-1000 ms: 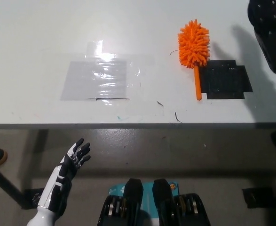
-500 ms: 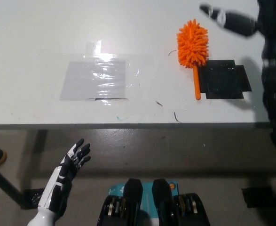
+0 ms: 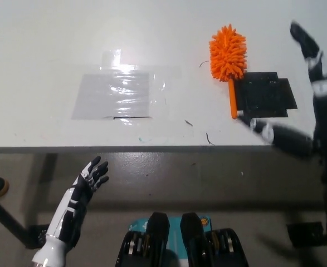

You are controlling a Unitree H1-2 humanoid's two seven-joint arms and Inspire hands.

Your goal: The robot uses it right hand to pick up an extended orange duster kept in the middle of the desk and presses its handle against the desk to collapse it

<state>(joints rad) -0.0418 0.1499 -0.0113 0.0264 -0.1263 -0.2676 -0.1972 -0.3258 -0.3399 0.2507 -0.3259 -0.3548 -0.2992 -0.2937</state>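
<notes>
The orange duster [image 3: 229, 64] lies flat on the white bench [image 3: 152, 33], toward the right and well in from the near edge. Its fluffy head points to the far side, and its thin orange handle runs back toward me. The handle lies along the left edge of a black mat [image 3: 266, 94], and its end sits just at that mat's near left corner.

My right hand [image 3: 313, 94] is over the right part of the bench, black and blurred in the picture. My fingers [image 3: 303, 39] are spread wide apart and hold nothing. One reaches up on the far right, past the mat, and another [image 3: 277, 133] stretches low toward the left, its tip close to the end of the handle. I cannot tell whether that tip touches the handle. The duster's head is clear of my hand.

To the left of the duster a clear plastic sheet [image 3: 116, 93] is taped flat on the bench, with glare on it.

My white left hand [image 3: 88, 181] hangs below the near edge of the bench at the lower left, away from everything, its fingers apart and empty.
</notes>
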